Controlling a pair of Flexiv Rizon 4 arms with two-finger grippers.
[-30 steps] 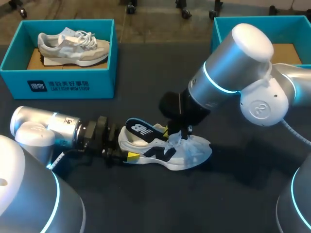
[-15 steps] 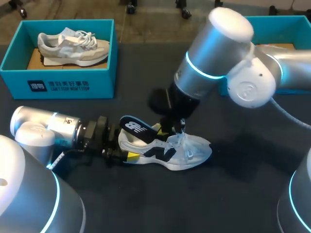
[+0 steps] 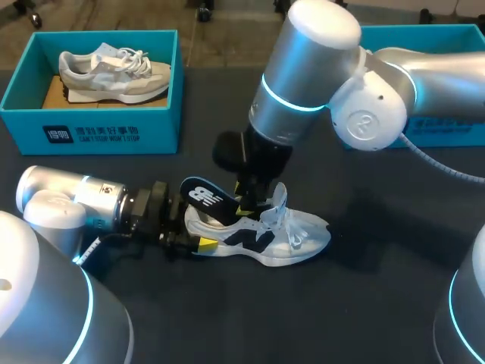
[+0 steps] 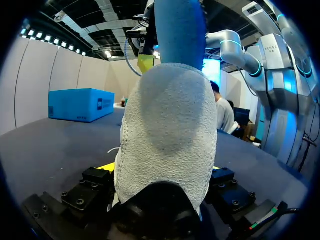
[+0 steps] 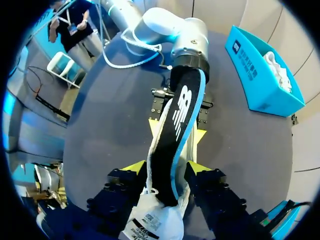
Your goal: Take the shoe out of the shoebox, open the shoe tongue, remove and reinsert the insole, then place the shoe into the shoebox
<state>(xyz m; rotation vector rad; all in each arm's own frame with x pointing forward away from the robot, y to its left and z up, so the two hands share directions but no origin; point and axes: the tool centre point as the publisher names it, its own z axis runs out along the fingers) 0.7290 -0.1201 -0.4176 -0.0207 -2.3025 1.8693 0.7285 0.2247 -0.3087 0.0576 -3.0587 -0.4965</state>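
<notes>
A white shoe (image 3: 282,236) with a dark side logo lies on the dark table, toe to the right. A black insole (image 3: 203,197) with a blue edge sticks up out of its heel end. My left gripper (image 3: 195,232) is shut on the heel, which fills the left wrist view (image 4: 167,140) between its fingers, with the insole (image 4: 180,30) rising above. My right gripper (image 3: 248,203) hangs over the shoe's opening. Its yellow tips stand apart, open, on either side of the insole (image 5: 177,120), just above the white tongue (image 5: 152,222).
A teal shoebox (image 3: 23,98) holding a beige shoe (image 3: 114,72) stands at the back left. A second teal box (image 3: 455,34) sits at the back right, behind my right arm. Bare dark table lies in front of and right of the white shoe.
My right arm has swung left from the tongue toward the heel, and its fingers have parted. The insole has shifted left and stands further out. The left arm has kept still.
</notes>
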